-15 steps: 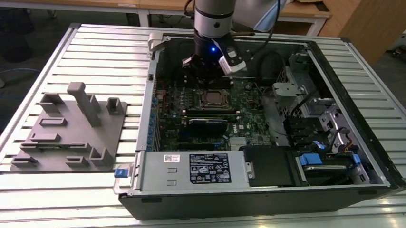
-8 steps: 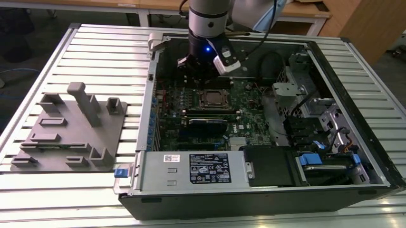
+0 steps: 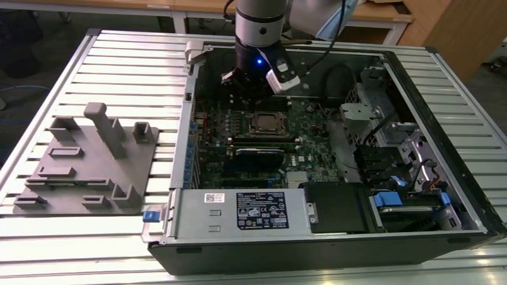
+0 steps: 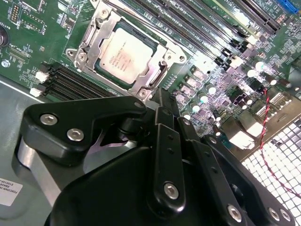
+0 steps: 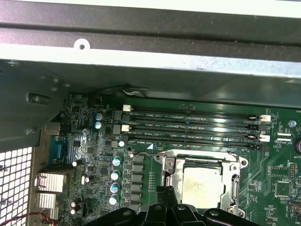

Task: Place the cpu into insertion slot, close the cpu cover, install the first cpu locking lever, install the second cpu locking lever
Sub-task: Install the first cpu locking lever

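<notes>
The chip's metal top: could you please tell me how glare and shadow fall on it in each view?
Second wrist view: the chip is evenly lit, while glare whitens the board beside it. First wrist view: the chip looks pale and washed out. Exterior view: the chip is dull, without glare.

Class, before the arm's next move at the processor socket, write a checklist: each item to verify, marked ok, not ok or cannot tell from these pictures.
1. cpu lying flat inside the frame: ok.
2. cpu cover down flat around the chip: ok.
3. Both locking levers latched: cannot tell.
4. gripper close to the cover's edge: ok.
5. Nothing loose on the circuit board beside the cover: ok, as far as both wrist views show.
</notes>
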Controlling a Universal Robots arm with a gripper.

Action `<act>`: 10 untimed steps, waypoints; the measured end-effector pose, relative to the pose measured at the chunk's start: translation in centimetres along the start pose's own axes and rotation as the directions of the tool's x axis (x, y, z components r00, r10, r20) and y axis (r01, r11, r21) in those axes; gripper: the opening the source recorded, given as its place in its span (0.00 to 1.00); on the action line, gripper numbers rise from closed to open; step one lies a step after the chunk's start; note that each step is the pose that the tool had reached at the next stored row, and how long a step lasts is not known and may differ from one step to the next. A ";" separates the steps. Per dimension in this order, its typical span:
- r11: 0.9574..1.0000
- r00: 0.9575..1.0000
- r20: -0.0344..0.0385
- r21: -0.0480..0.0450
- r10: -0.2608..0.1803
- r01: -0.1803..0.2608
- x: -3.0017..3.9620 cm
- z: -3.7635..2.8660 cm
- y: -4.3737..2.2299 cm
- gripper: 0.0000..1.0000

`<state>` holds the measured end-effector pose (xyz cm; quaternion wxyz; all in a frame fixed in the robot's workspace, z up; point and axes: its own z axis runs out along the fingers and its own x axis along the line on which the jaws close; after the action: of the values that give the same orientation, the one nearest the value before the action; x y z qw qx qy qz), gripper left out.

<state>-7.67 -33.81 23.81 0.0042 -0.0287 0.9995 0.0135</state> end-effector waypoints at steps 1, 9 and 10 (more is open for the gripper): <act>1.000 1.000 0.000 -0.001 0.000 0.000 0.01 -0.01 -0.01 0.10; 1.000 1.000 0.002 -0.026 0.000 0.000 0.00 0.00 -0.08 0.10; 1.000 1.000 0.002 -0.026 0.000 0.000 0.01 0.00 -0.08 0.10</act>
<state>-7.68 -33.89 23.81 0.0046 -0.0285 0.9992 0.0267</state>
